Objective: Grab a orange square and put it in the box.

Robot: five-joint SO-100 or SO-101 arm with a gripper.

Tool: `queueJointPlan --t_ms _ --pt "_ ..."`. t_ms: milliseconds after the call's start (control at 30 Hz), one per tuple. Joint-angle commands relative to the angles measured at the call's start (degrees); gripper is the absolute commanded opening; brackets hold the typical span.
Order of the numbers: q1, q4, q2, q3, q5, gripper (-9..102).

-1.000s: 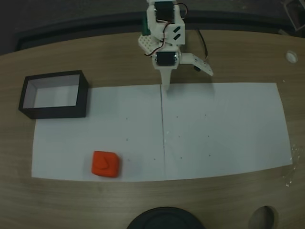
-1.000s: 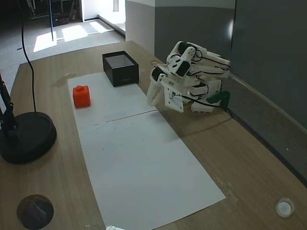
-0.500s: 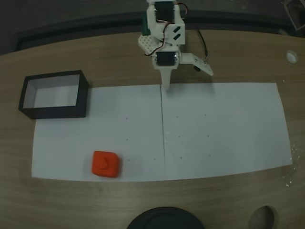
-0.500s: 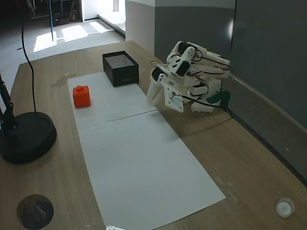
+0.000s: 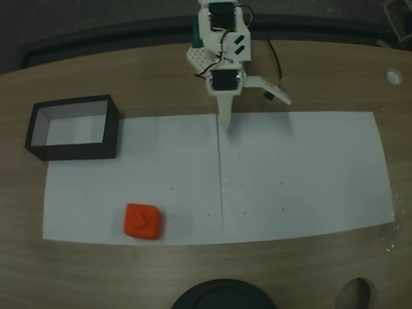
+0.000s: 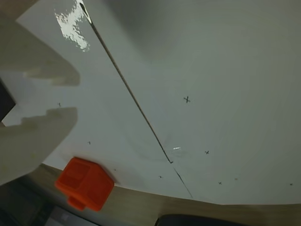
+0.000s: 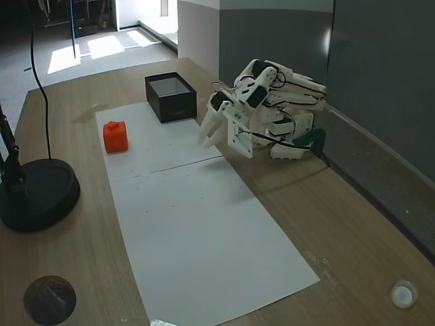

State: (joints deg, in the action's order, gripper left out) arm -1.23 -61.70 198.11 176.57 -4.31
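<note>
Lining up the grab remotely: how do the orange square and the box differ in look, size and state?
The orange square is bright orange-red and solid; the box is black-walled, pale inside and open-topped. The orange square is far smaller than the box. In the top-down fixed view, the square sits fully on the white paper, the box at its corner. Neither is touched by the gripper.

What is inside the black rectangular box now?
The black-walled open box shows just its pale floor in both fixed views; nothing lies inside. The near wall hides a floor strip.
</note>
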Motion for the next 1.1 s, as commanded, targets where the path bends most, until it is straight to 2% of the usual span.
queueJointPlan --t_ms 0,233,467,633,767,900,1067 --pt "-0.4 5.0 1.0 -0.9 0.2 4" --pt "-0.5 6.6 1.0 -1.8 -0.3 4" --pt "-4.8 6.7 1.0 -17.2 0.3 7" --pt "-6.4 5.4 0.1 -30.8 0.3 22" --pt "-10.0 4.6 -1.4 -32.8 0.3 34" --pt "-13.4 4.6 -10.0 -34.2 0.4 39" --pt "-14.6 3.3 -30.7 -45.6 0.4 40"
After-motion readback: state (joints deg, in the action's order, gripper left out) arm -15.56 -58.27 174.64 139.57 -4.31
